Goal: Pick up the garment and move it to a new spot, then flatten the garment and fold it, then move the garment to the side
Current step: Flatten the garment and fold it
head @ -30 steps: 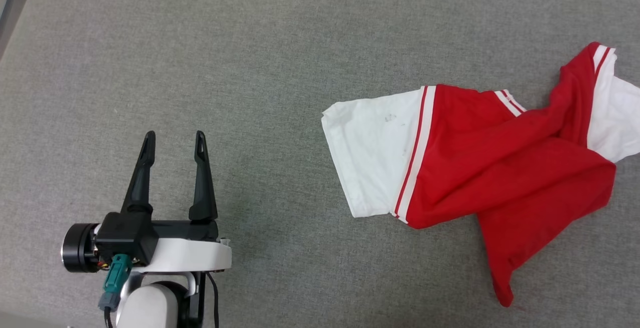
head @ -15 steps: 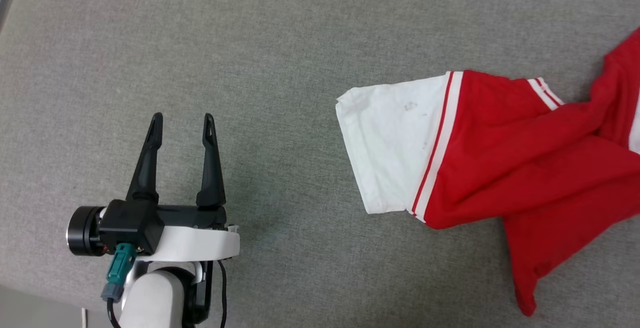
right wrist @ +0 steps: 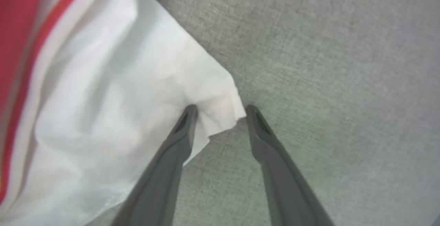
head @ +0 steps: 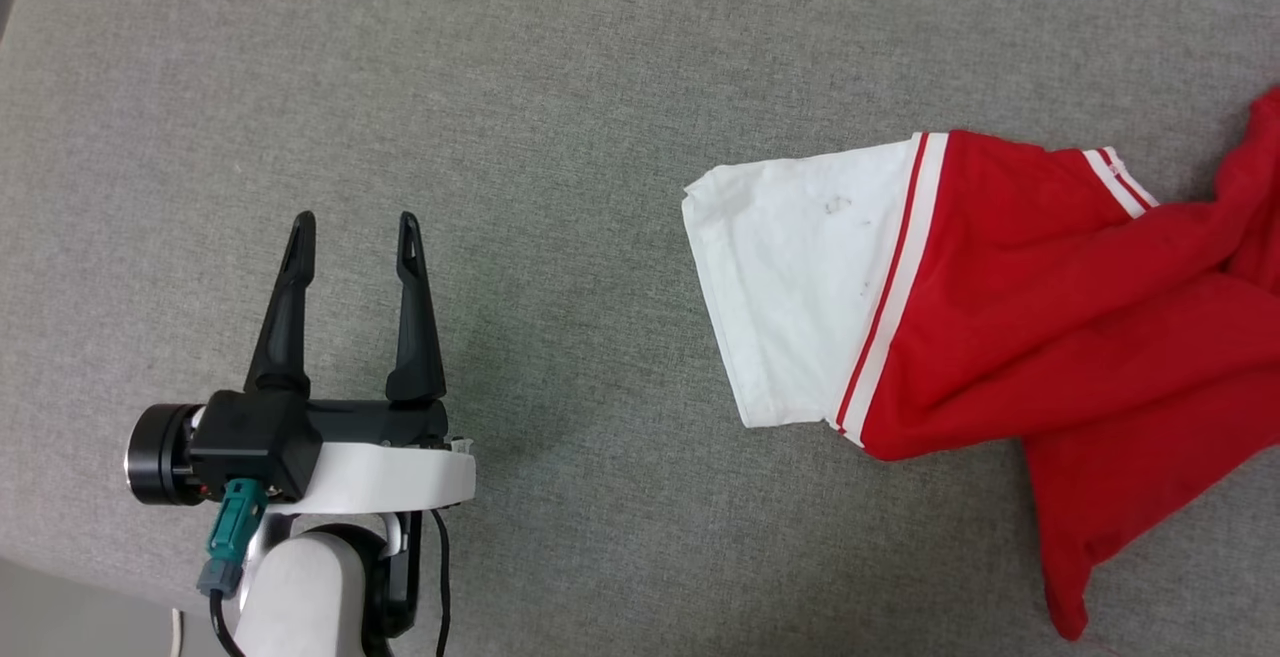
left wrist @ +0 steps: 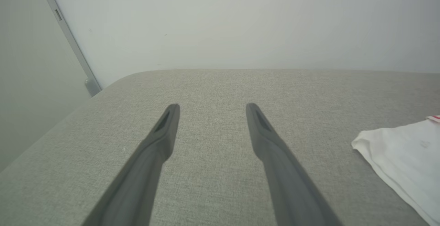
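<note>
The garment [head: 1040, 317], red with a white sleeve [head: 800, 287] edged in red-and-white stripes, lies crumpled at the right of the grey fabric surface and runs off the head view's right edge. My left gripper [head: 350, 224] hovers open and empty at the lower left, well apart from the garment. In the left wrist view the left gripper [left wrist: 212, 107] points over bare surface, with the sleeve [left wrist: 405, 157] at the right edge. My right gripper [right wrist: 218, 110] stands open astride the corner of another white sleeve [right wrist: 120, 92], one fingertip on the cloth and the other beside it.
The grey fabric surface [head: 600, 87] stretches wide between the left gripper and the garment. Its far rounded edge [left wrist: 144, 73] meets a pale wall [left wrist: 240, 19] with a metal strip [left wrist: 68, 40] at the left.
The head camera has shifted, so the garment sits further right and its far sleeve has left the picture. The left gripper stays open. The garment's shape looks unchanged.
</note>
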Robot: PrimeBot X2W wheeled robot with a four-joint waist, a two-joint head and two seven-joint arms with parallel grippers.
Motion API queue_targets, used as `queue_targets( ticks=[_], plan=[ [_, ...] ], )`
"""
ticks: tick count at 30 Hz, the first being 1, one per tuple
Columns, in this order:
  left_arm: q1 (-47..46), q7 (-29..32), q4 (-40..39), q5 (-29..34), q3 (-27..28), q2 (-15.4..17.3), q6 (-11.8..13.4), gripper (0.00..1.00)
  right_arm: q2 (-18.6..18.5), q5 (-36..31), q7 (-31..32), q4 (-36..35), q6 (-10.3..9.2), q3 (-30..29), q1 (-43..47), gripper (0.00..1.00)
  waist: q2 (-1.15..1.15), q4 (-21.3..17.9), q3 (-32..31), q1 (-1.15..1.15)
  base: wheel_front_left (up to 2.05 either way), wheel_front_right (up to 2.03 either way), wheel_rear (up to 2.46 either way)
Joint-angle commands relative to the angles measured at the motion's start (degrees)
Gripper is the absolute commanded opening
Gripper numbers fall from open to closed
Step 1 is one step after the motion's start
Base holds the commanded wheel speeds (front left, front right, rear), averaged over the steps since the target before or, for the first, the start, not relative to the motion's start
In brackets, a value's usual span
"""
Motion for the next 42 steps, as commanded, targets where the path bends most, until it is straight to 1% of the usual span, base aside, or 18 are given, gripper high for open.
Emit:
queue_targets(
  ticks=[1,4,8,12,15,21,25,27,30,33,36,39,42],
  plan=[
    [-0.6,-0.1,0.1,0.3,0.1,0.0,0.1,1.00,2.8,0.8,0.1,1.5,0.18,2.3,3.9,0.00,0.00,-0.1,-0.3,0.01,0.00,0.00,0.00],
    [-0.5,-0.1,0.5,0.5,0.4,0.0,-0.2,1.00,3.0,1.1,-4.1,1.8,0.09,-0.6,2.1,0.00,0.00,-0.6,-1.2,0.01,0.00,0.00,0.00],
    [0.7,-0.1,0.9,0.9,1.2,0.0,-0.6,1.00,3.0,0.9,-9.8,0.5,0.07,-2.3,1.4,0.00,0.00,-1.4,-3.8,0.01,0.00,0.00,0.00],
    [2.4,-0.1,1.4,1.4,2.1,0.0,-0.8,1.00,2.2,1.5,-14.7,-1.2,0.07,-3.0,3.6,0.00,0.00,-2.6,-7.5,0.01,0.00,0.00,0.00],
    [3.9,-0.1,1.7,1.7,2.9,0.0,-1.2,1.00,1.2,2.1,-17.7,-3.5,0.07,-3.9,6.5,0.00,0.00,-3.4,-10.2,0.01,0.00,0.00,0.00],
    [6.2,-0.1,1.7,2.1,4.3,0.8,-2.3,1.00,0.4,2.8,-22.2,-9.3,0.07,-7.0,16.5,0.00,0.00,-5.7,-15.0,0.01,0.00,0.00,0.00],
    [6.8,-0.1,2.2,2.5,5.0,2.1,-3.4,1.00,2.5,2.8,-24.4,-12.2,0.07,-10.1,24.1,0.00,0.00,-7.4,-17.7,0.01,0.00,0.00,0.00],
    [6.1,-0.1,2.3,3.0,5.0,3.3,-4.4,1.00,3.6,2.6,-25.4,-13.4,0.07,-12.1,27.6,0.00,0.00,-8.1,-18.7,0.01,0.00,0.00,0.00],
    [4.2,-0.1,2.9,3.1,4.6,5.4,-6.5,1.00,6.1,1.8,-27.0,-14.9,0.08,-14.7,32.5,0.00,0.00,-9.1,-20.0,0.01,0.00,0.00,0.00],
    [1.0,-0.1,5.0,2.3,3.5,8.2,-8.8,1.00,8.2,0.8,-28.2,-15.9,0.07,-16.7,36.2,0.00,0.00,-9.9,-20.8,0.01,0.00,0.00,0.00],
    [-3.3,1.5,7.0,1.0,2.1,11.3,-10.2,1.00,10.2,-0.1,-29.1,-16.7,0.07,-17.8,38.9,0.00,0.00,-10.8,-21.3,0.01,0.00,0.00,0.00],
    [-7.9,5.4,8.1,-1.8,-0.4,14.4,-10.9,1.00,11.8,-0.9,-29.7,-17.3,0.08,-18.2,40.3,0.00,0.00,-11.8,-21.4,0.01,0.00,0.00,0.00],
    [-12.5,10.8,8.7,-6.8,-4.6,17.5,-11.1,1.00,13.1,-1.4,-30.0,-17.7,0.07,-18.2,41.0,0.00,0.00,-12.7,-21.2,0.01,0.00,0.00,0.00]
  ],
)
